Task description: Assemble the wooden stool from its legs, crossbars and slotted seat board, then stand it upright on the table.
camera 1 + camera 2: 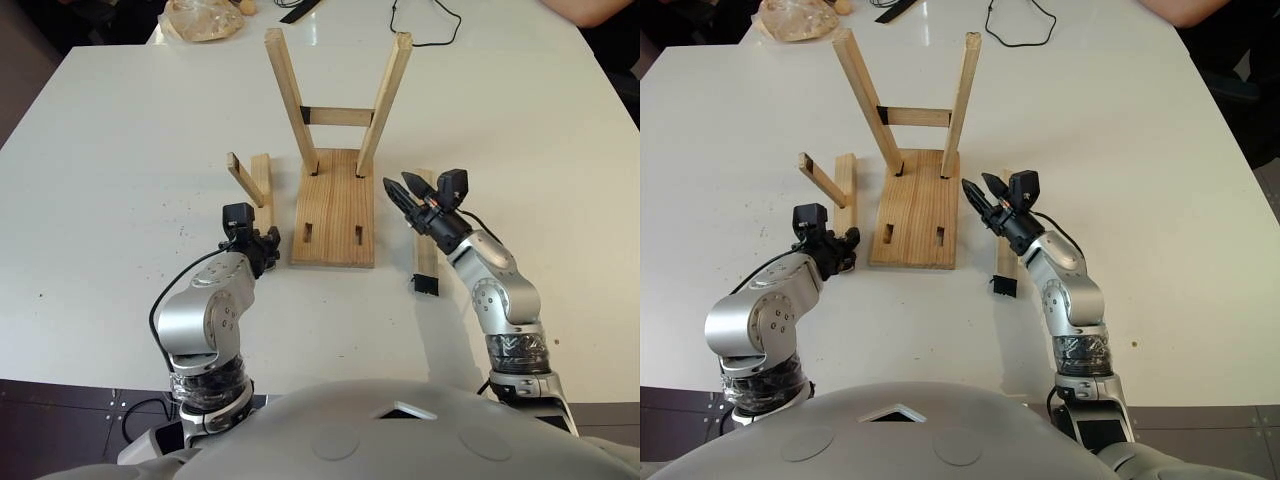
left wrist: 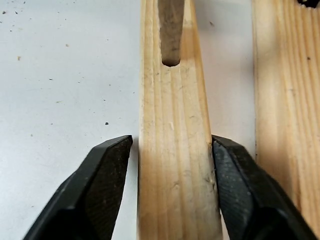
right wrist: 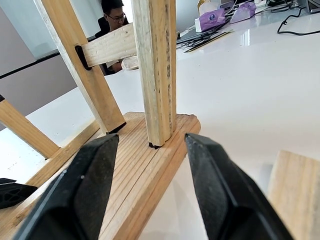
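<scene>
Standing in two slots [image 1: 313, 170] of the seat board [image 1: 335, 215] are two legs [image 1: 290, 95].

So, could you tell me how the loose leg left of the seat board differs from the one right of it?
The left leg has a crossbar slotted in; the right leg has none. The left leg sits between the left gripper's open jaws; the right leg lies below the right gripper, ungrasped. Both lie flat beside the seat board.

Left of the seat board [image 1: 335, 215], the near end of the loose leg [image 1: 265, 178] hides behind the left gripper [image 1: 268, 243]. Right of the seat board, the right gripper [image 1: 398, 182] covers part of another stick [image 1: 427, 268].
</scene>
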Controlling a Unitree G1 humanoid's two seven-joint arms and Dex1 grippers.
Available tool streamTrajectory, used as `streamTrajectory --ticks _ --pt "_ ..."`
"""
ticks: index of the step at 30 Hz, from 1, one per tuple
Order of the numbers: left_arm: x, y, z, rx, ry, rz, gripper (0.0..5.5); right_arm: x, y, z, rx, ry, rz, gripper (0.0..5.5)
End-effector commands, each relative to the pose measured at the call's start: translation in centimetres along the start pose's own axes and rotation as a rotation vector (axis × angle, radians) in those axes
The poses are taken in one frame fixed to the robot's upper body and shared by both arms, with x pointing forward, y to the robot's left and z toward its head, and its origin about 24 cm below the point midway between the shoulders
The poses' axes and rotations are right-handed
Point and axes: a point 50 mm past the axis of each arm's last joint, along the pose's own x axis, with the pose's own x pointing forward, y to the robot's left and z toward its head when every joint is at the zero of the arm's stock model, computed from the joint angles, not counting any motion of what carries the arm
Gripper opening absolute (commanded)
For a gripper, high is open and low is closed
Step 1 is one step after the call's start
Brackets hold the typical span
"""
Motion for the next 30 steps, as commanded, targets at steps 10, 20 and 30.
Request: streamTrajectory --ticks 10,20,30 --pt "2.1 3.9 11.5 -0.188 -0.542 0.273 2.04 5.4 -2.3 7.2 -0.325 -0.255 -0.331 2.43" --pt "-7.1 2.0 21.2 -0.327 -1.101 -0.96 2.04 7.1 6.0 15.3 -0.112 -0.455 0.273 2.43" --pt "-7.9 0.3 14.2 0.362 -0.727 -1.443 2.04 1.0 7.1 17.1 0.002 -0.386 0.826 2.9"
